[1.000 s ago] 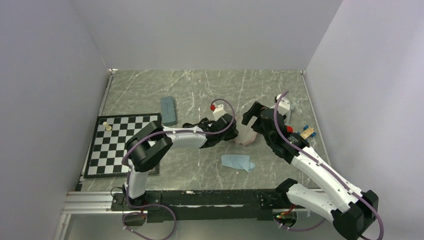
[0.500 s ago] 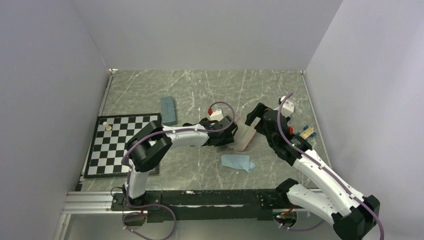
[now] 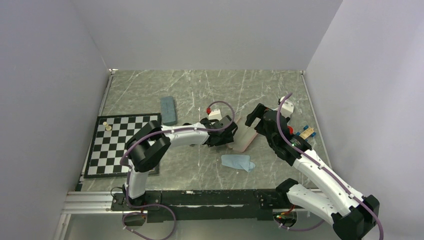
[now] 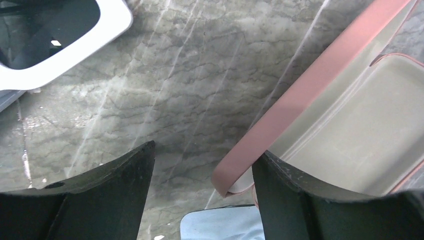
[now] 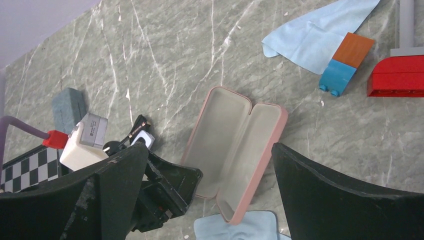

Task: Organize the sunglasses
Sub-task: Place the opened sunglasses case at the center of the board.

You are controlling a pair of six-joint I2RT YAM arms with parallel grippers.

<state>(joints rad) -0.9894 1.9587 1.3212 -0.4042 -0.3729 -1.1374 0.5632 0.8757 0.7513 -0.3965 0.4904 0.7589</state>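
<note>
One white pair lies near the open case, not touching. Likely light, stiff, scratch-prone lenses: grip the frame. Left hand wide, empty; right hand likewise.

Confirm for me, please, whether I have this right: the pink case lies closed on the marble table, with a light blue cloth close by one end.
Not quite: the pink case lies open, not closed, its two pale-lined halves spread apart, as the right wrist view shows. The rest holds: it is on the marble table, and a light blue cloth lies by one end.
</note>
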